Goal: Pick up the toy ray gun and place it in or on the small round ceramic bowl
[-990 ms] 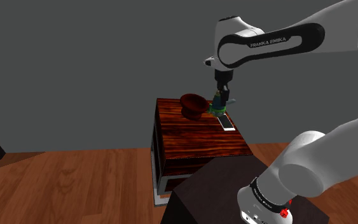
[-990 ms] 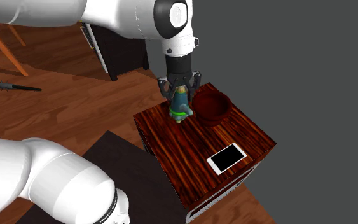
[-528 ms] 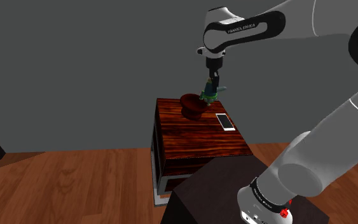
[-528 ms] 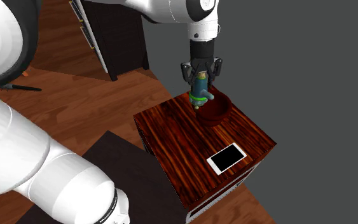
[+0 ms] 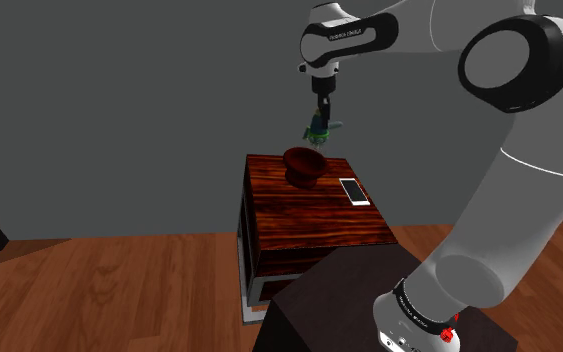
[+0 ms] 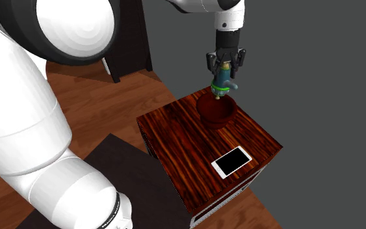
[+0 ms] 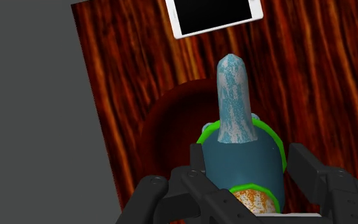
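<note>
The tool is clamped on the toy ray gun, a teal body with green rings whose pale blue tip points away from the fingers, and holds it in the air, clear of the wood-grain counter. In the second exterior view the gun hangs at 12 o'clock of the dark red round bowl, just above its rim, and in the wrist view the bowl's hollow lies under the gun. A white-edged phone lies flat on the counter at about 5 o'clock of the bowl, apart from it.
</note>
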Tool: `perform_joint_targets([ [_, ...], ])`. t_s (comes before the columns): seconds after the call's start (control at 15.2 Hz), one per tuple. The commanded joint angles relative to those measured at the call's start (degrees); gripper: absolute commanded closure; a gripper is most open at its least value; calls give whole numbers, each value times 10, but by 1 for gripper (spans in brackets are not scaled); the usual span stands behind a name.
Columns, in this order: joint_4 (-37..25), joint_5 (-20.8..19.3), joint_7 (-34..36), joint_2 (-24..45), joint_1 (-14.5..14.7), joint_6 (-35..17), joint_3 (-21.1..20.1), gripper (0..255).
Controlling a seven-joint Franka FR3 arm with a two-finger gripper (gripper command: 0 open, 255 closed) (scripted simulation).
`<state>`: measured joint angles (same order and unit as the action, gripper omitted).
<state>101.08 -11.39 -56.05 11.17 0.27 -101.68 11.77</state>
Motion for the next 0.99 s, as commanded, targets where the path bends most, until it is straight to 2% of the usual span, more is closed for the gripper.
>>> perform_joint_targets([
  [0.0, -4, 2, 0, 14, -1, -10, 0, 255],
  [0.92, 56, 3, 15, 51, -5, -105, -1, 255],
])
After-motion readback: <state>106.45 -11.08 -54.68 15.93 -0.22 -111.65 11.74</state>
